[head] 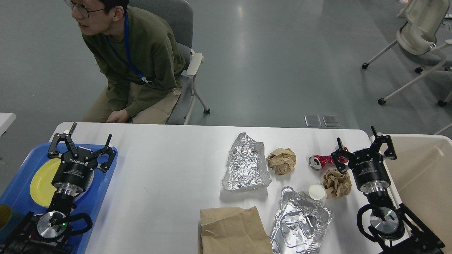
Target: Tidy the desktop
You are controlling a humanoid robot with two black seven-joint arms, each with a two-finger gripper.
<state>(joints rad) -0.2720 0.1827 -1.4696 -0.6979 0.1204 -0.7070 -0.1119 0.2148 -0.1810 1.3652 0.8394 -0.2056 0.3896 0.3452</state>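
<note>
The white desktop (166, 169) holds litter on its right half: a crumpled foil sheet (246, 163), a brown paper ball (281, 160), a crushed red can (320, 161), a second brown paper ball (337, 183), a white cup (316, 192), a foil tray (298, 222) and a flat brown paper bag (233, 231). My left gripper (90, 134) is open and empty above the blue tray (21, 190). My right gripper (356, 135) is open and empty, just right of the red can.
A yellow plate (40, 181) lies in the blue tray at the left. A beige bin (423, 176) stands off the table's right edge. A seated person (130, 60) is behind the far left of the table. Office chairs stand at the far right.
</note>
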